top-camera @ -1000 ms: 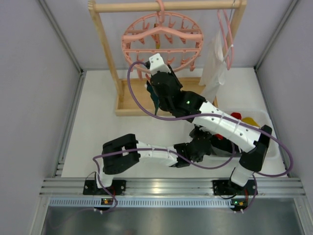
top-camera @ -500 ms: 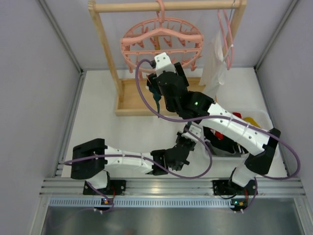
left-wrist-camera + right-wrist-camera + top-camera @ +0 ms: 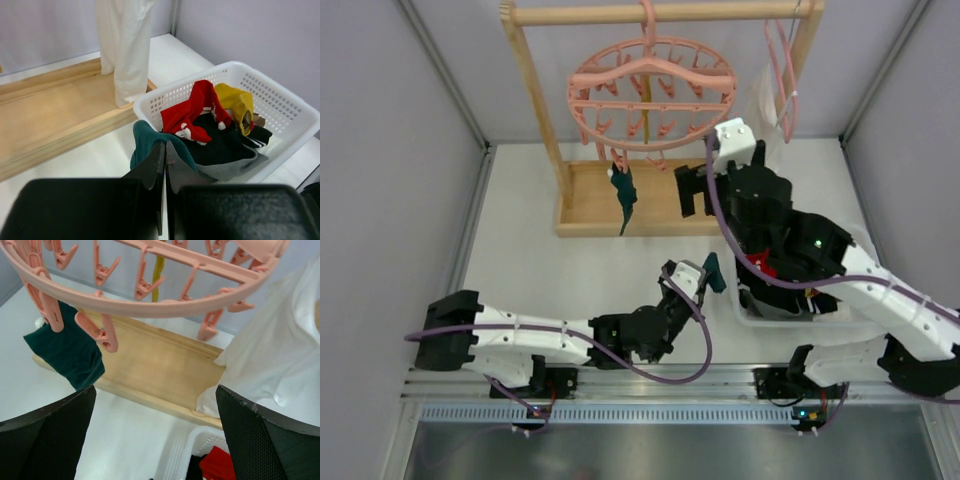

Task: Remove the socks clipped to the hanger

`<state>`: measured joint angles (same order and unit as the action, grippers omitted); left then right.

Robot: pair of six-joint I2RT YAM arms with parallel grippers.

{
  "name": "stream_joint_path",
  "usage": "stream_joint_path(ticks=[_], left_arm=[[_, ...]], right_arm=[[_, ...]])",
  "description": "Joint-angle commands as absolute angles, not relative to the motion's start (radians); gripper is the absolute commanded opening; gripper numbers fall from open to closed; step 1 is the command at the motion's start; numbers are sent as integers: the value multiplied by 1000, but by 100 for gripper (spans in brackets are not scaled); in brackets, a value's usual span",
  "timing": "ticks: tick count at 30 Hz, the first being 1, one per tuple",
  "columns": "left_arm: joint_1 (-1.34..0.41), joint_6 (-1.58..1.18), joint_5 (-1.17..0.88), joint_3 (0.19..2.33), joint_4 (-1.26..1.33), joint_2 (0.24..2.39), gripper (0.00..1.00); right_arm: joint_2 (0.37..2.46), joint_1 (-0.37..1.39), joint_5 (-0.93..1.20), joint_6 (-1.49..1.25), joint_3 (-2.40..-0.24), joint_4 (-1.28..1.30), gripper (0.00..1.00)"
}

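Note:
The round pink hanger (image 3: 650,85) hangs from the wooden rail, and its hoop (image 3: 150,305) fills the top of the right wrist view. One dark teal sock (image 3: 623,192) (image 3: 67,350) stays clipped at its left edge. A yellow sock (image 3: 159,270) shows behind the hoop. My right gripper (image 3: 705,190) (image 3: 155,440) is wide open and empty, to the right of that sock and just below the hoop. My left gripper (image 3: 702,272) (image 3: 165,150) is shut on another teal sock (image 3: 145,140), well above the table just left of the basket.
A white basket (image 3: 280,100) (image 3: 745,305) at the right holds red, yellow and dark socks, and my right arm hides much of it from above. A white cloth (image 3: 125,45) (image 3: 270,365) hangs over the wooden stand base (image 3: 50,115) (image 3: 590,200).
My right gripper has opened wide and swung right, away from the hanger's left side, where the teal sock still hangs. My left arm has drawn back toward the near left, still gripping its teal sock.

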<state>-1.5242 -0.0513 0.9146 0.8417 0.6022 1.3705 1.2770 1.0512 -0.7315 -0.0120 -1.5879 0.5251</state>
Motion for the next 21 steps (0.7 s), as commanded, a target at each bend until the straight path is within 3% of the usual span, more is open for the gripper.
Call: stream_joint_path(ticks=[1,12,21], left_arm=[[-1528,-100,853,887,551,1321,0],[-1491,-38,712,1212,425,1508,0],[-1393,-92,434,1488,307,1750,0]], right_arm=[[1155,1054,-732,-71,-1542,567,99],[839,1054,-943,-132,-1424,693,99],[698,1054,-1040,-169,-1419,792,99]])
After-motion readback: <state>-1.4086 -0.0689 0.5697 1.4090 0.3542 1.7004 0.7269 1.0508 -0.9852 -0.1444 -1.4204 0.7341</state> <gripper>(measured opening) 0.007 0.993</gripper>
